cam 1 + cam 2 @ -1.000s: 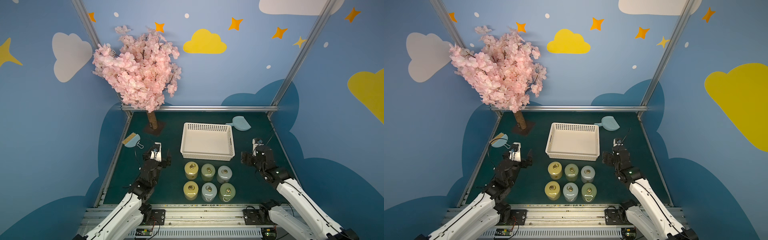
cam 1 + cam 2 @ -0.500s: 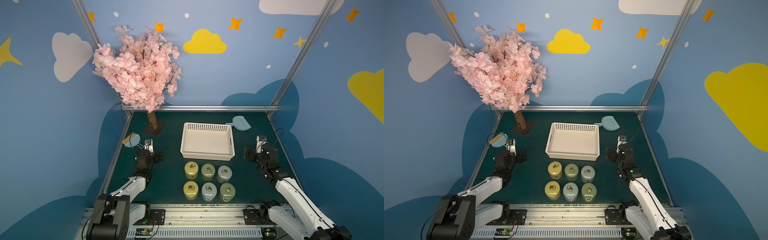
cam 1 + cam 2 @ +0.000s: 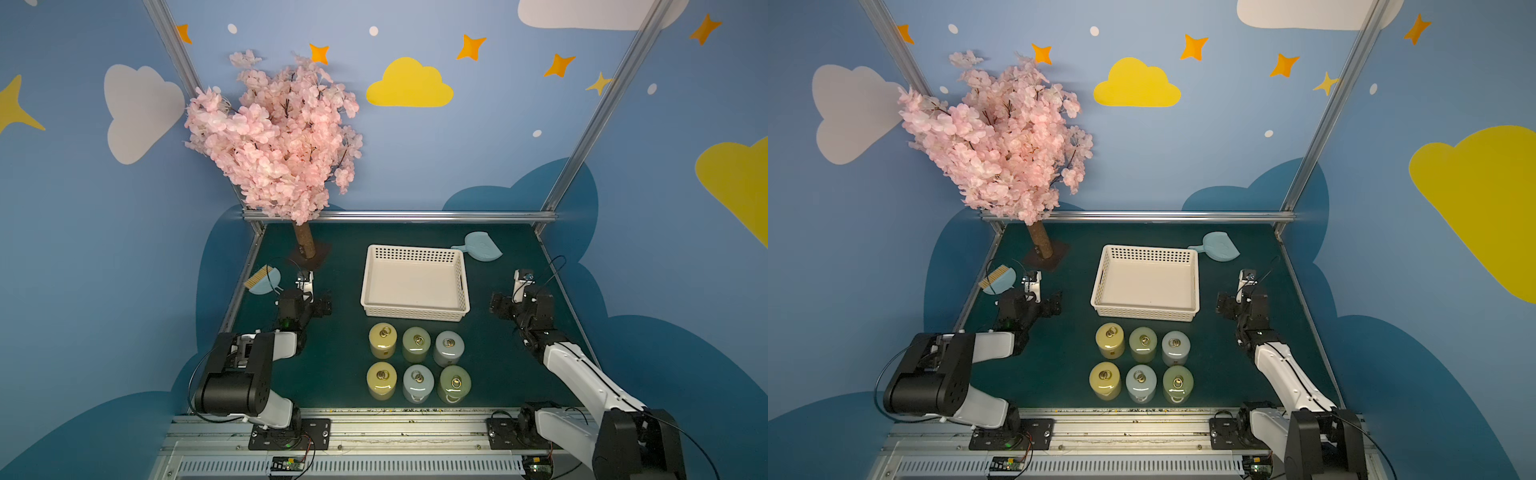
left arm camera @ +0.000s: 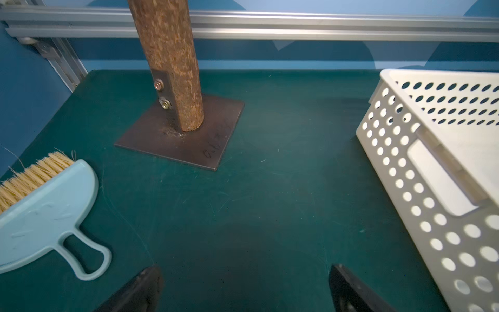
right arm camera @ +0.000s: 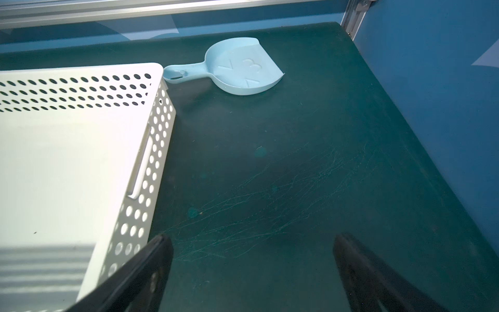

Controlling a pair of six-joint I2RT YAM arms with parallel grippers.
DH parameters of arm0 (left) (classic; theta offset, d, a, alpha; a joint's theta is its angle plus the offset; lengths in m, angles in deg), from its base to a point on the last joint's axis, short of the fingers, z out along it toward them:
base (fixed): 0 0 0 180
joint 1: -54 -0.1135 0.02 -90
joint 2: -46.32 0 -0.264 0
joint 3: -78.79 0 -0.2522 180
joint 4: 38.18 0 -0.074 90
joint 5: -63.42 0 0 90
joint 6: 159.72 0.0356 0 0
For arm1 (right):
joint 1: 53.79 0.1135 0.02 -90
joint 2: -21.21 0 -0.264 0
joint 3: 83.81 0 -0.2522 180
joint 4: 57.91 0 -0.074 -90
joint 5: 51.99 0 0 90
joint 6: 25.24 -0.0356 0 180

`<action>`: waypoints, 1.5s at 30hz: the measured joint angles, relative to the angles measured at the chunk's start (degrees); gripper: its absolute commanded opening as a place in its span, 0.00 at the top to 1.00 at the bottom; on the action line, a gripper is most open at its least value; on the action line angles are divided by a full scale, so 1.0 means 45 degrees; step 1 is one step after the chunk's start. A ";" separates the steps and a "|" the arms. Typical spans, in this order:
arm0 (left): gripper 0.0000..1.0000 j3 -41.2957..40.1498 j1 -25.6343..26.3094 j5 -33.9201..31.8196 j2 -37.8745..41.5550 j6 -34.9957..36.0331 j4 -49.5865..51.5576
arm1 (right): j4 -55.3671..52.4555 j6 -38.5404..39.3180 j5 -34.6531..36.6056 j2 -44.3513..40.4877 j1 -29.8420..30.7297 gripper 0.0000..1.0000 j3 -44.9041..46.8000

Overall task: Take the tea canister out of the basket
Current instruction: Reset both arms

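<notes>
Six tea canisters [image 3: 416, 344] are seen standing upright on the table [image 3: 332, 374], in two rows of three, behind the fingertips of both tools and between the two arms; none is touched by either tool. The left tool [image 4: 244, 272] is spread wide and nothing is held in it; only bare table is seen between its fingers. The right tool [image 5: 252, 240] is likewise spread and empty, with its inner finger [image 5: 147, 263] seen just beside the side wall of the basket [image 5: 162, 118], though contact cannot be told. The basket lies between the two tools, to the inner side of each, and its floor is seen bare in both top views, so the task is judged finished and the step in hand is taken to be the parking of the arms. That is best done with the fingers apart and drawn straight back along the table's sides, so that the basket wall is not clipped and the canister rows, which could be toppled by a passing link, are given a wide berth. A brush [image 4: 46, 210] lies to the outer side of the left tool and a tree trunk [image 4: 172, 67] ahead of it; a dustpan [image 5: 243, 70] lies well ahead of the right tool, past the basket's far corner
</notes>
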 measured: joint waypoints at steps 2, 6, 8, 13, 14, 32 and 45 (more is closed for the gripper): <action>0.00 0.0000 -0.0019 -0.0005 -0.0049 -0.0005 -0.0005 | 0.0301 0.0039 -0.0112 0.0049 -0.0223 0.01 0.0083; 0.00 0.0000 -0.0039 -0.0005 -0.0049 -0.0005 -0.0102 | 0.0709 0.0087 -0.0466 0.0209 -0.0466 0.01 0.0155; 0.00 0.0000 -0.0049 -0.0005 -0.0049 -0.0010 -0.0102 | 0.0855 0.0175 -0.0646 0.0311 -0.0505 0.02 0.0155; 0.00 0.0000 -0.0078 -0.0005 -0.0049 -0.0010 -0.0112 | 0.1370 0.0578 -0.1316 0.0806 -0.0515 0.01 0.0155; 0.00 0.0000 -0.0078 -0.0005 -0.0049 -0.0005 -0.0112 | 0.1515 0.0622 -0.1423 0.0971 -0.0515 0.02 0.0155; 0.00 0.0000 -0.0078 -0.0005 -0.0049 -0.0010 -0.0204 | 0.5503 0.1307 -0.1389 0.4930 -0.0627 0.02 0.0563; 0.00 0.0000 -0.0078 -0.0005 -0.0049 -0.0005 -0.0204 | 0.5644 0.1472 -0.1307 0.5042 -0.0539 0.01 0.0573</action>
